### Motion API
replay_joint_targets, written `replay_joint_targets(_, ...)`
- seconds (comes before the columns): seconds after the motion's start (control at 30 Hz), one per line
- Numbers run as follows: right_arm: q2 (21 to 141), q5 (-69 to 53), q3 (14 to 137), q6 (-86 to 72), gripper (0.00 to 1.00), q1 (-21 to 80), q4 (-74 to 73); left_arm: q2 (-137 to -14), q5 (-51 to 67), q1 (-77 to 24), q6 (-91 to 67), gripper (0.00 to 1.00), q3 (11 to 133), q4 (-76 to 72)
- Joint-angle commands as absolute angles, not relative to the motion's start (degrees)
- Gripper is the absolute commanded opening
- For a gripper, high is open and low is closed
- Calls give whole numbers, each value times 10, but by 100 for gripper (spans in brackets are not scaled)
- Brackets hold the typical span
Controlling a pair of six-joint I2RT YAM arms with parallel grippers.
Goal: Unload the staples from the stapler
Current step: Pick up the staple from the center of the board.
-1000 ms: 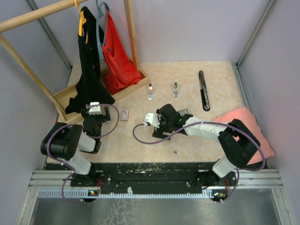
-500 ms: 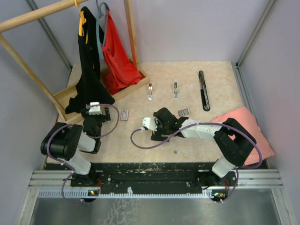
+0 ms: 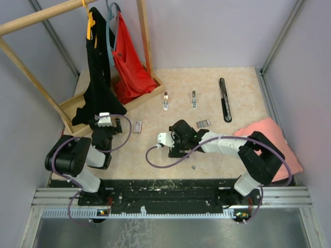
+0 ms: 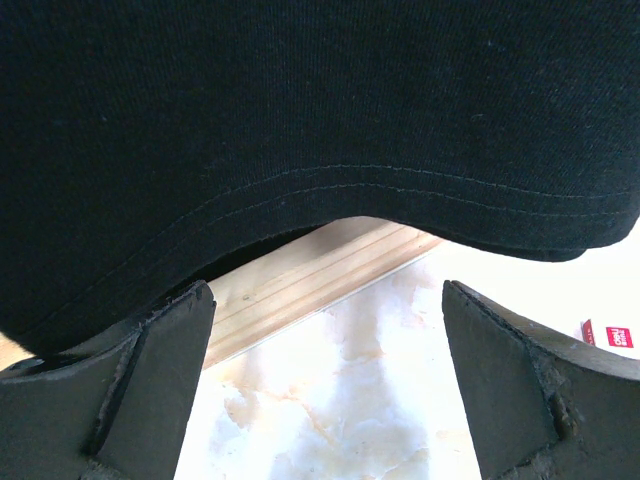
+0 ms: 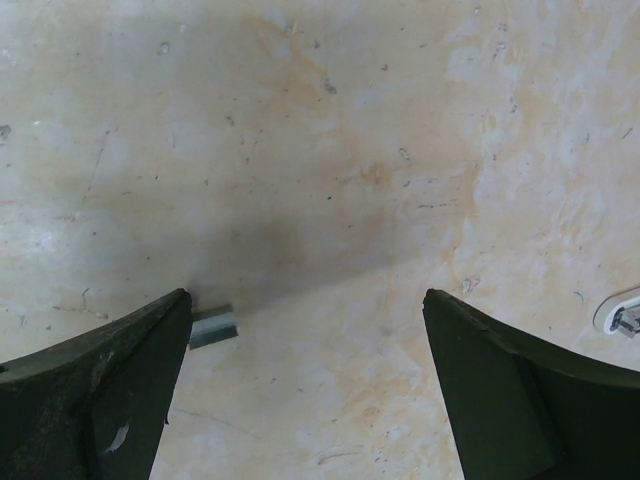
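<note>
One camera looks down from high up behind the arms (image 3: 222,144) at the whole table (image 3: 243,93), while each wrist camera sits very near, the left facing a black shirt (image 4: 300,100), the right facing that same table top.

Cream desk (image 3: 243,88), marbled with tan veins. Stapler (image 3: 224,99), black with silver-grey metal. Staples (image 3: 203,123), a silvery-grey strip. Cloth (image 3: 269,132), soft pink. Red garment (image 3: 129,67), bright. Black garment (image 3: 95,77), black stitching along the hem. Rack (image 3: 36,20), pale wood grain. Box (image 4: 608,334), red and white. Cables (image 3: 170,164), purple.
</note>
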State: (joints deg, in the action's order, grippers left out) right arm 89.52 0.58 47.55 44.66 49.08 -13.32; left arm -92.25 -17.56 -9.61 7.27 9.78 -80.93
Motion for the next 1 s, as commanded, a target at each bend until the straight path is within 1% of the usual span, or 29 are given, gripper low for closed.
replay_joint_targets(0.0, 867, -23, 479, 471, 99, 497, -178, -924, -175, -93, 63, 100, 106, -822)
replay_joint_targets(0.33, 852, -51, 452, 512, 99, 497, -209, -924, -175, -93, 63, 100, 106, -822)
replay_joint_targets(0.5, 865, -26, 471, 517, 99, 497, -234, -924, -175, -93, 62, 100, 105, -822)
replay_joint_targets(0.67, 849, -17, 455, 534, 99, 497, -227, -924, -175, -94, 63, 100, 106, -821)
replay_joint_targets(0.83, 859, -34, 480, 533, 99, 497, -256, -924, -175, -93, 62, 100, 105, -822)
replay_joint_targets(0.97, 859, -19, 463, 540, 99, 497, -249, -923, -175, -93, 63, 100, 105, -821)
